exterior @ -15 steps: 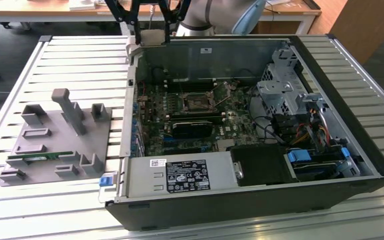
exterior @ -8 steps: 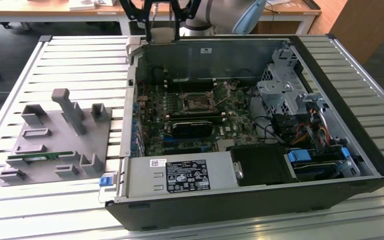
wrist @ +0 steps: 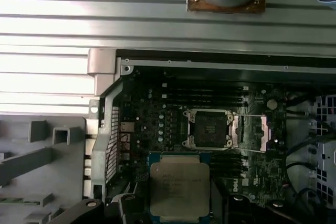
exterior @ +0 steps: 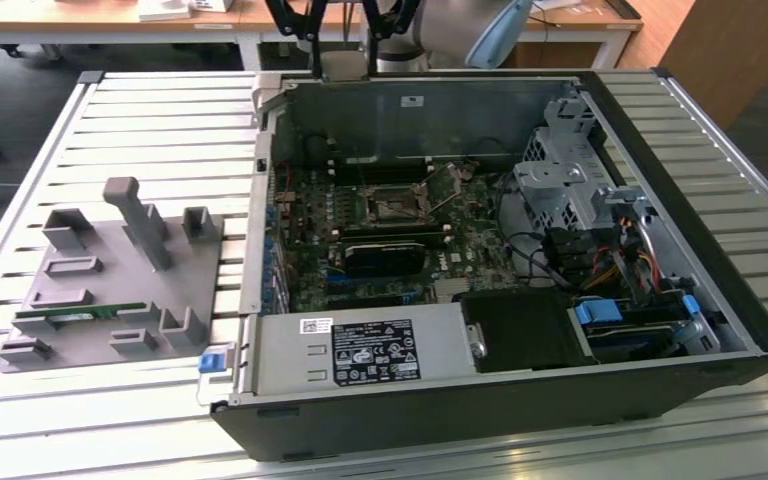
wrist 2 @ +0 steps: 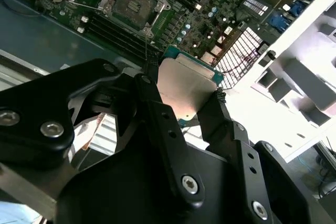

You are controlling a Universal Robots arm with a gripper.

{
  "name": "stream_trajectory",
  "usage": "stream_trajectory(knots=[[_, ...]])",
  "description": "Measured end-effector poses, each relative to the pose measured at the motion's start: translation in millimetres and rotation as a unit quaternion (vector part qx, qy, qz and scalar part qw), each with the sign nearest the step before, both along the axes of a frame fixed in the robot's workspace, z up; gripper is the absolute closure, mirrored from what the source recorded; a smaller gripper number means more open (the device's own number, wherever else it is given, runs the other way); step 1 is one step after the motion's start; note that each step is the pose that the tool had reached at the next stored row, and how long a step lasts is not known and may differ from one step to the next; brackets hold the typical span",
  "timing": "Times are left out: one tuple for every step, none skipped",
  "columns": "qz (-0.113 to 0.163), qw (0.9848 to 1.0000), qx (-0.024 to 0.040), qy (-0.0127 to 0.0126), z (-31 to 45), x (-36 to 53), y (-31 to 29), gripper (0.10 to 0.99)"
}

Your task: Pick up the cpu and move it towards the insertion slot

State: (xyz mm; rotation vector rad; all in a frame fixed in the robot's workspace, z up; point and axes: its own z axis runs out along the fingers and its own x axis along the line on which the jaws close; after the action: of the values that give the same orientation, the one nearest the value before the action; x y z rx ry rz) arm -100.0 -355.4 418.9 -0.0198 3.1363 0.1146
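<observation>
Cpu [wrist 2: 188,88] clamped between pincer [wrist 2: 184,95] fingers — above the board, short of insertion slot [wrist: 210,129].

The ribbed metal counter [exterior: 157,130] carries an open computer case [exterior: 491,400] lying on its side toward the exterior view's right, with a grey holder plate [exterior: 104,290] of upright fixtures just beside it on the left.

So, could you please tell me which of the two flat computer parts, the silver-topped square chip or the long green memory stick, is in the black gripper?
The silver-topped square chip, clamped in the gripper; the green stick lies on the grey holder.
</observation>
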Motion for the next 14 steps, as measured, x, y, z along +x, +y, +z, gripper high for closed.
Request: stream_trajectory(knots=[[0.0, 1.0, 0.0, 0.0, -0.2, 2.5, 1.2, 0.541], [0.0, 1.0, -0.0001, 0.0, -0.4, 4.9, 2.3, 0.541], [0.0, 1.0, 0.0, 0.0001, -0.5, 7.1, 3.6, 0.541], [0.0, 1.0, 0.0, 0.0, -0.7, 9.3, 4.8, 0.541], [-0.001, 1.0, -0.0001, 0.0, -0.8, 11.6, 6.0, 0.541], [-0.001, 1.0, 0.0, 0.0, -1.0, 14.2, 7.2, 0.541], [-0.001, 1.0, 0.0, 0.0, -1.1, 16.4, 8.4, 0.541], [-0.001, 1.0, 0.0, 0.0, -1.3, 18.7, 9.7, 0.541], [-0.001, 1.0, -0.0001, 0.0, -1.3, 21.0, 11.0, 0.541], [-0.001, 1.0, -0.0001, 0.0, -1.5, 23.2, 12.2, 0.541], [-0.001, 1.0, 0.0, 0.0, -1.7, 25.4, 13.4, 0.541], [-0.001, 1.0, 0.0, 0.0, -1.9, 27.6, 14.7, 0.541], [-0.001, 1.0, 0.0, 0.0, -2.1, 29.6, 15.9, 0.541], [-0.002, 1.0, 0.0, 0.0, -2.3, 31.5, 17.2, 0.541]])
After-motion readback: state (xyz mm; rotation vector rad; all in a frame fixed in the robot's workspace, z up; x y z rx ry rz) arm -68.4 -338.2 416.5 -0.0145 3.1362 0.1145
